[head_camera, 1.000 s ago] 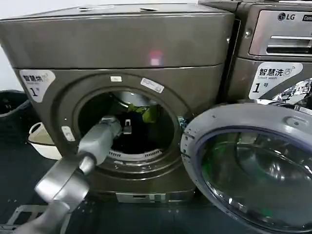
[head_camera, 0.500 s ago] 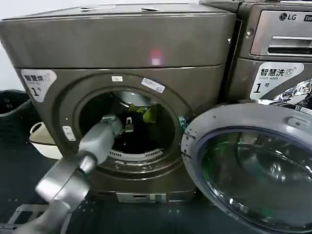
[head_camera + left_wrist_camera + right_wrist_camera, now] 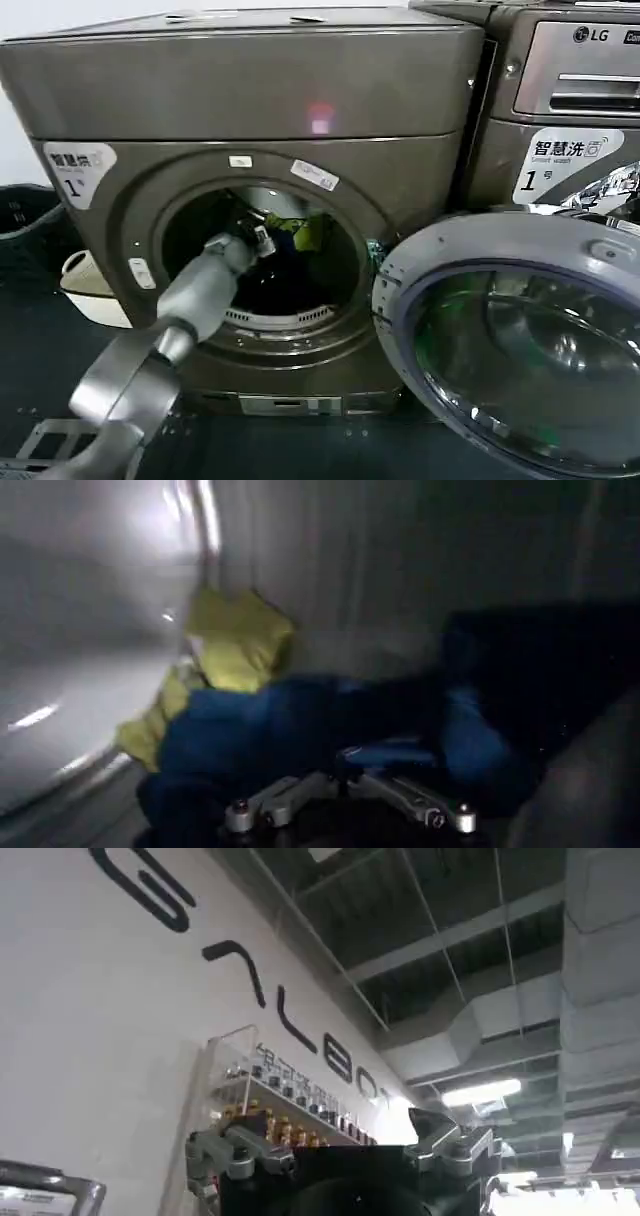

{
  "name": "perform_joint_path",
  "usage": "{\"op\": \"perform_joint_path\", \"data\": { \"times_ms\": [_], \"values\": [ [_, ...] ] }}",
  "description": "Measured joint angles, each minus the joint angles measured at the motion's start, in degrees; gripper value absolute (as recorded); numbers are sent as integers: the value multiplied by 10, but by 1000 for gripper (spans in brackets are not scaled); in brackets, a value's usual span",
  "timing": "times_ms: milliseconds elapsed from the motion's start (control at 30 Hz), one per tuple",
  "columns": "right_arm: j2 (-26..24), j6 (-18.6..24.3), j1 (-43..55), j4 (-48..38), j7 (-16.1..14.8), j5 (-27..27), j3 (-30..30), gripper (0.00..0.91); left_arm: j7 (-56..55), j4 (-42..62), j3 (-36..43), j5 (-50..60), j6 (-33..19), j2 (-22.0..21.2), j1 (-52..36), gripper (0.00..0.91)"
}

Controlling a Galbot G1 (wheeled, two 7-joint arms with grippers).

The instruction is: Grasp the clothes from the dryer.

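A dark basket [image 3: 25, 215] and a white tub [image 3: 85, 290] are sitting on the floor at the far left, outside the dryer [image 3: 250, 120]. The left arm is reaching up from the lower left and passing through the round porthole, so the left pincer [image 3: 255, 238] is working inside the drum. In the left wrist view that left pincer [image 3: 350, 805] is showing its two fingers closed together. The clothes [image 3: 300, 730] are lying directly ahead of it and close, piled against the back of the drum: a large navy piece just beyond the fingertips, a darker one beside it, and the small yellow-green piece [image 3: 235, 640] farther back. From the head view the yellow-green piece [image 3: 305, 232] is sitting to the right of the pincer and deeper in. My judgement is that opening the fingers before a short forward push onto the navy fabric is what the grasp needs. Farther right, the round glass door [image 3: 520, 340] is hanging open. The right pincer [image 3: 345, 1153] is pointing up toward a ceiling, fingers apart, idle and far from the drum.
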Motion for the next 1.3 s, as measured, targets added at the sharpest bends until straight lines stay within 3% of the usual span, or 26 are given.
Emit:
{"op": "perform_joint_path", "data": {
  "times_ms": [400,700,967,1300],
  "values": [
    [0,6,7,-2,2,-9,-9,907,-150,-101,-82,-125,-36,15,74,0],
    [0,6,2,-2,3,-22,-7,907,-260,-215,-131,-223,-89,2,155,0],
    [0,8,-3,-1,2,-31,0,907,-351,-304,-163,-250,-148,-20,221,0],
    [3,11,-10,-5,-1,-30,12,907,-404,-352,-179,-258,-161,-41,254,0]
  ]
}}
